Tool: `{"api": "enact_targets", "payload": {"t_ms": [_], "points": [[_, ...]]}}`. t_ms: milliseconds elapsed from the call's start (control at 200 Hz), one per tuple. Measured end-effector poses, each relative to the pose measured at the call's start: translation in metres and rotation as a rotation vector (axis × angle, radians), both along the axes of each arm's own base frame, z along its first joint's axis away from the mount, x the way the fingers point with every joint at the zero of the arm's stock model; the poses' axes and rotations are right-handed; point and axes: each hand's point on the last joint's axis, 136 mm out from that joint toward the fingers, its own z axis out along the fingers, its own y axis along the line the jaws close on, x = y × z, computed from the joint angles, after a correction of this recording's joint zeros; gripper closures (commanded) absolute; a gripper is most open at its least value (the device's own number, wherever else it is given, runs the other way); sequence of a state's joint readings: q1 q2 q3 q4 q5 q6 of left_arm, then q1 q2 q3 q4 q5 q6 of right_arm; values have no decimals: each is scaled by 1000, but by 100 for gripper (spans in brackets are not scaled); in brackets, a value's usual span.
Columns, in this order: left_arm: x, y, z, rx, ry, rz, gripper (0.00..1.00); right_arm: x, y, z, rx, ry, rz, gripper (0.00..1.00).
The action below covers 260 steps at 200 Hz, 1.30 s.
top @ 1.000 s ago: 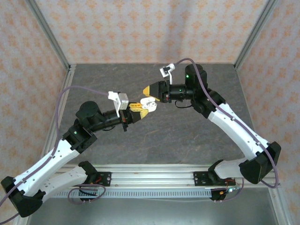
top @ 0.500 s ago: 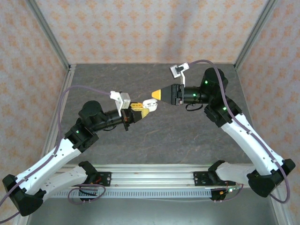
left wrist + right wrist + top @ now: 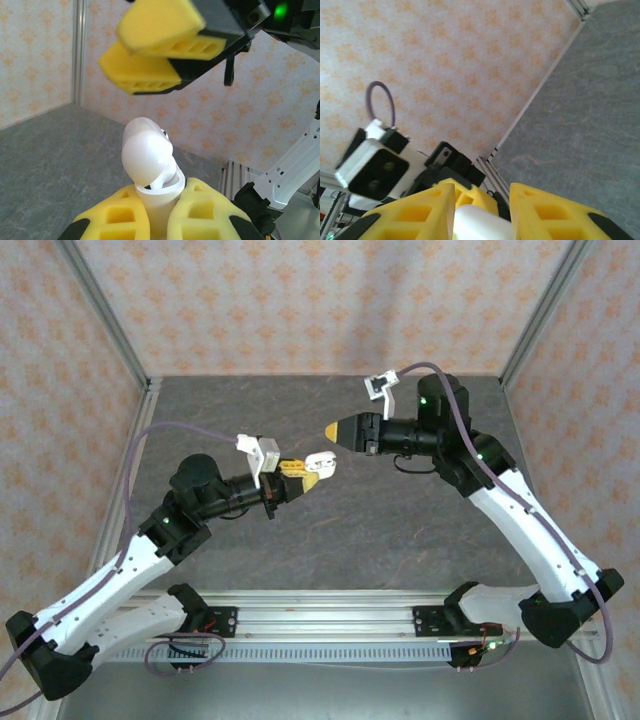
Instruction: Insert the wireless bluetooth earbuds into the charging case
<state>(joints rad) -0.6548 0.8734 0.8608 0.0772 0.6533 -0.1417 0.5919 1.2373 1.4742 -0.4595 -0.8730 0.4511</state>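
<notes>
My left gripper (image 3: 305, 472) is shut on the body of the white charging case (image 3: 320, 462) and holds it in the air above the middle of the table. In the left wrist view the case (image 3: 156, 197) stands upright between my left gripper's (image 3: 159, 194) yellow pads, its rounded lid (image 3: 147, 155) hinged open. My right gripper (image 3: 333, 430) hovers just up and right of the case, apart from it. Its jaws stand partly open in the right wrist view (image 3: 482, 189), with the case (image 3: 481, 223) seen beyond the gap. The earbuds are in the open case.
The grey table top (image 3: 380, 520) lies below both arms. Patterned walls and metal corner posts (image 3: 110, 330) close in the back and sides. An aluminium rail (image 3: 330, 610) runs along the near edge by the arm bases.
My right gripper has pulled back to the right, away from the case's lid, and its jaws have narrowed. The left gripper still holds the case in nearly the same place.
</notes>
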Motion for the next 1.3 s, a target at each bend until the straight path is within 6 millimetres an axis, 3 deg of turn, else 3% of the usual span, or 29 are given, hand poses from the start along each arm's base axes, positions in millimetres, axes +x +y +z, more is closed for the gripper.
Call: {"api": "enact_targets", "payload": {"t_ms": [300,605,1021,1301], "points": [[6,-6,-9,15,44,-4,100,5,1,-46,-53,84,-16,70],[7,-10,-12,7,87,-23,100,-3,-9,-49,-28,48,-40,71],[9,-11,-9,-15,122,-15,100,-8,-7,-46,-63,-73,-64,72],[14,-11,-15,0,141,2,100,3,-25,-56,-169,-142,-199,50]]}}
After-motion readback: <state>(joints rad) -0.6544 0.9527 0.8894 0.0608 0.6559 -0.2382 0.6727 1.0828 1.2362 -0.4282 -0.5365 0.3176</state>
